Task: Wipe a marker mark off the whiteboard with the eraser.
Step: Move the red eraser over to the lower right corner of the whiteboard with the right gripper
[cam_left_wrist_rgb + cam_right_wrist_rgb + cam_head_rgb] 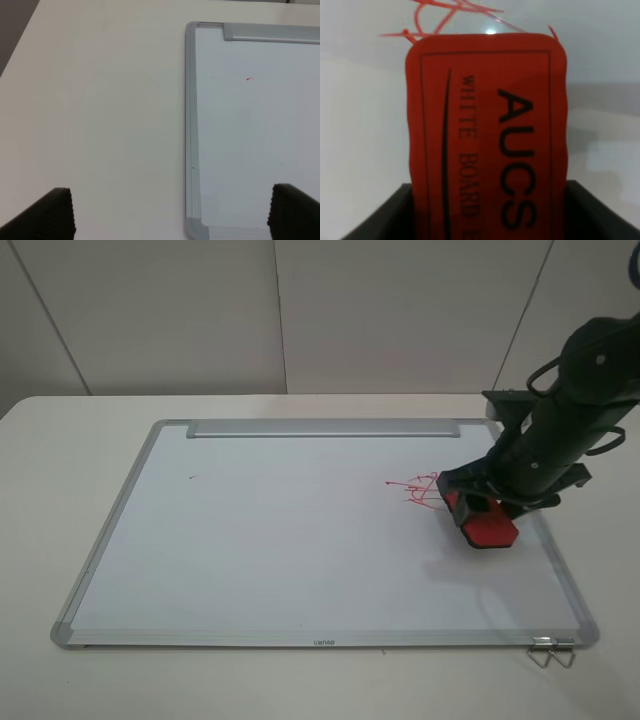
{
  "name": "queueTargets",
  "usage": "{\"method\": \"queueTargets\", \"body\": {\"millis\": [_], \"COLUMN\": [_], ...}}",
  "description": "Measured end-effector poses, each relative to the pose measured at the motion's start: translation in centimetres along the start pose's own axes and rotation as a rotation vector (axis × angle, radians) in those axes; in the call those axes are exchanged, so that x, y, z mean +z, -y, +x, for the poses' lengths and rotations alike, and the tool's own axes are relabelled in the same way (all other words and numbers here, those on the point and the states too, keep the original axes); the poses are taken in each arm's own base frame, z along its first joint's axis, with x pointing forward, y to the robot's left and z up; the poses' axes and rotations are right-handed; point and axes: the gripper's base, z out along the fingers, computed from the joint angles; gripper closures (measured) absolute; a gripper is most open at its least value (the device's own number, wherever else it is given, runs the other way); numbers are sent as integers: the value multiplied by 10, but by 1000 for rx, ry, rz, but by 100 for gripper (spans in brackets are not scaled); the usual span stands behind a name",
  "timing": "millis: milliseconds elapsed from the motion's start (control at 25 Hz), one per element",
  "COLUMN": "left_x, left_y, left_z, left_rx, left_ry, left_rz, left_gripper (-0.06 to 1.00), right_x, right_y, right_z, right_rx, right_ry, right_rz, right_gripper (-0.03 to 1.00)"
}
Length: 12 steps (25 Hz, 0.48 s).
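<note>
The whiteboard (300, 540) lies flat on the pale table, its silver rail along the far edge. A red marker mark (418, 488) with thin crossing strokes sits on its right part. The red eraser (488, 528) with a black base is held above the board, just right of the mark. My right gripper (478, 508) is shut on the eraser's rear end. In the right wrist view the eraser (485, 130) shows dark lettering, and the mark (455, 15) peeks out beyond its tip. My left gripper (170, 215) is open, facing the board's left frame (190, 125), holding nothing.
A small metal clip (552, 651) hangs at the board's front right corner. A tiny speck (192, 478) marks the board's left part, seen as a red speck (249, 79) in the left wrist view. A pale wall stands behind the table.
</note>
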Motion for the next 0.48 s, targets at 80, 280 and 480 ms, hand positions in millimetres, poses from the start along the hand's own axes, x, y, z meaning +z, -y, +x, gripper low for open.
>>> {"method": "queueTargets", "body": {"millis": [80,280,480], "left_x": [0,0,0], "left_y": [0,0,0], "left_z": [0,0,0], "left_rx": [0,0,0], "left_ry": [0,0,0], "left_rz": [0,0,0], "left_gripper": [17,17,17], "right_x": [6,15,16], "right_y": [7,12,13], "right_z": [10,24,25], "right_rx": [25,76,109], "right_ry": [-19,-37,-38], "right_rz": [7,35,43], "right_gripper": [46,46,46]}}
